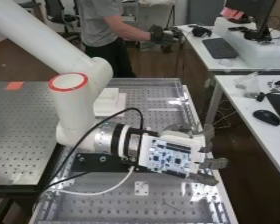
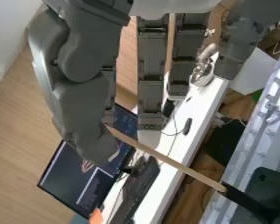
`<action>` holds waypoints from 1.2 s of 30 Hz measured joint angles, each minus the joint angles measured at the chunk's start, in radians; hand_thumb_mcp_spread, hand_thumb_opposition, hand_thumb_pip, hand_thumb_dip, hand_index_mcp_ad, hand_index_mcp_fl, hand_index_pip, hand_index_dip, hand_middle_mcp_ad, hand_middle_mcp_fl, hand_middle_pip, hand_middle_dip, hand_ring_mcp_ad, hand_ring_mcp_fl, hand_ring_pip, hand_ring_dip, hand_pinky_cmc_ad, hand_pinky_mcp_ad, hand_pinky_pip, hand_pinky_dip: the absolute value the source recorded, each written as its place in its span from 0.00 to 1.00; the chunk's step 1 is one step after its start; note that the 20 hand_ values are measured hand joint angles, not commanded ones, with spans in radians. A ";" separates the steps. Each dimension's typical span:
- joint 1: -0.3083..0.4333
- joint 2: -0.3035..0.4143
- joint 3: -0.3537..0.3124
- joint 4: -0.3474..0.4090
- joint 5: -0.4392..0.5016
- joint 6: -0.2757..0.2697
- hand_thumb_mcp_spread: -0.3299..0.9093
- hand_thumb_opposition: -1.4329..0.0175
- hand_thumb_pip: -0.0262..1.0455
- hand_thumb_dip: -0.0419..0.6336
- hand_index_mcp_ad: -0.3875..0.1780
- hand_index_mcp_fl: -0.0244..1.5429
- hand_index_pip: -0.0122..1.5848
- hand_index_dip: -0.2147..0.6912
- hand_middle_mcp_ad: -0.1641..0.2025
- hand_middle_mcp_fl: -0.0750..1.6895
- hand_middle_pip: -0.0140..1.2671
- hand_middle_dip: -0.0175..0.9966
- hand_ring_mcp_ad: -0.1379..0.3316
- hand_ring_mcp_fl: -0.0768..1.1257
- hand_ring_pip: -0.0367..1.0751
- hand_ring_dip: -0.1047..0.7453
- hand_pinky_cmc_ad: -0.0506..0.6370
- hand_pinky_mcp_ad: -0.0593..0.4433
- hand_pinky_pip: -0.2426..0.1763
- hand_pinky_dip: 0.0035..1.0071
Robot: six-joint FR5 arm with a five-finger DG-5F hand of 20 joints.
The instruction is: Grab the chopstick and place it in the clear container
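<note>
In the high view my hand (image 1: 213, 163) is at the bench's right edge, low in the picture, reaching past the rail. In the wrist view the hand (image 2: 91, 112) is seen close, its thick digit bent beside straighter fingers. The wooden chopstick (image 2: 187, 170) slants across that view with its upper end at the bent digit's tip, apparently pinched there. Its lower part is black and runs over a dark shape. Just where the tips touch it is partly hidden. I cannot make out the clear container with certainty.
The perforated bench (image 1: 174, 204) has a metal rail along its right side. Beyond the gap stands a white desk (image 1: 247, 135) with a black mouse (image 1: 266, 117). White blocks (image 1: 109, 102) sit behind the arm, and cables loop beside the wrist.
</note>
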 joint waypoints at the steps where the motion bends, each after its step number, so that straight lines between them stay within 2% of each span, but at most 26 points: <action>1: -0.001 -0.001 0.003 -0.002 0.000 -0.001 0.75 0.35 0.42 0.61 0.17 0.50 0.35 0.64 0.56 0.60 0.11 0.82 0.44 0.38 0.14 0.51 0.67 0.80 0.55 0.14; 5: -0.002 -0.003 0.009 -0.006 -0.002 -0.010 0.75 0.35 0.42 0.61 0.17 0.50 0.35 0.64 0.57 0.60 0.11 0.82 0.44 0.40 0.14 0.55 0.67 0.80 0.55 0.14; 19: -0.005 -0.004 0.011 -0.008 -0.015 -0.011 0.74 0.36 0.42 0.61 0.17 0.46 0.34 0.64 0.57 0.59 0.11 0.81 0.45 0.41 0.15 0.57 0.68 0.79 0.55 0.14; 22: -0.012 -0.003 0.012 -0.011 -0.022 -0.010 0.73 0.36 0.48 0.61 0.18 0.42 0.34 0.64 0.57 0.56 0.11 0.81 0.45 0.40 0.13 0.57 0.67 0.79 0.55 0.14; 28: -0.012 -0.001 0.012 -0.015 -0.015 -0.011 0.73 0.36 0.49 0.70 0.23 0.37 0.36 0.64 0.57 0.56 0.12 0.80 0.45 0.39 0.13 0.57 0.68 0.80 0.55 0.14; 31: -0.014 0.001 0.011 -0.015 -0.015 -0.013 0.73 0.35 0.52 0.70 0.23 0.35 0.37 0.64 0.57 0.56 0.12 0.80 0.45 0.39 0.14 0.59 0.67 0.79 0.55 0.14; 36: -0.014 0.002 0.009 -0.014 -0.014 -0.014 0.72 0.35 0.52 0.72 0.23 0.35 0.37 0.64 0.57 0.56 0.12 0.80 0.44 0.40 0.13 0.61 0.67 0.80 0.55 0.14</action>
